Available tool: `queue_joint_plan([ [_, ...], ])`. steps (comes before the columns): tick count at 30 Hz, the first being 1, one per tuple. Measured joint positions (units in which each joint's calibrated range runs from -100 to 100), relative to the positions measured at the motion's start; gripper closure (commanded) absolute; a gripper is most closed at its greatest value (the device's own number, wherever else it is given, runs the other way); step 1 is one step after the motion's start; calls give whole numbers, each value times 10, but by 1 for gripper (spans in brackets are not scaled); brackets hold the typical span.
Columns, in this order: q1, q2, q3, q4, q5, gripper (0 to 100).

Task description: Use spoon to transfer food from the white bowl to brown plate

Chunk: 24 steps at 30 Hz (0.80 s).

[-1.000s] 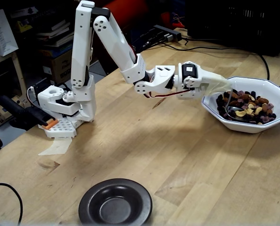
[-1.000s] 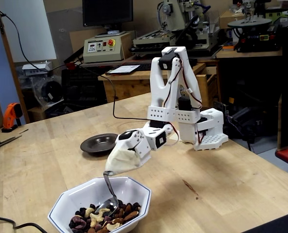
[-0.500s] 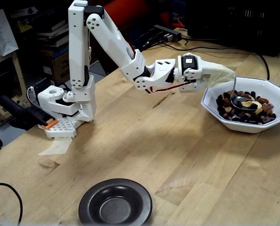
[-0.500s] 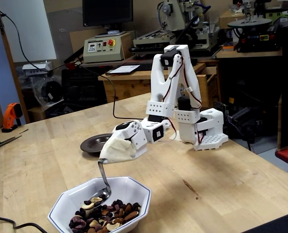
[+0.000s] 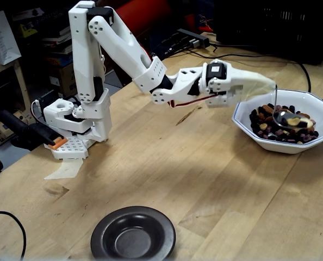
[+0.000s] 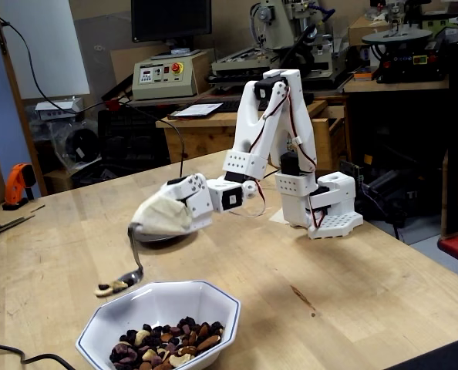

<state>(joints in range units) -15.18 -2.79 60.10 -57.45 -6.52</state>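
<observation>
Above the rim of the white bowl (image 6: 161, 317), the spoon (image 6: 129, 266) hangs from the gripper (image 6: 140, 228) with a few pieces of food (image 6: 111, 288) in it. The fingers are wrapped in pale tape or cloth, so I cannot tell how they stand, though the handle runs into the wrapping. The brown plate (image 5: 133, 235) sits empty on the worktop (image 5: 216, 185), well apart from the bowl. The carry looks best done slowly and level, since any tilt or jerk would likely spill the pieces before the plate.
</observation>
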Motion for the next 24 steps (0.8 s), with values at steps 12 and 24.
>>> queue_joint_plan([
  [12, 23, -38, 0, 0, 0, 96],
  [24, 102, -38, 0, 0, 0, 96],
])
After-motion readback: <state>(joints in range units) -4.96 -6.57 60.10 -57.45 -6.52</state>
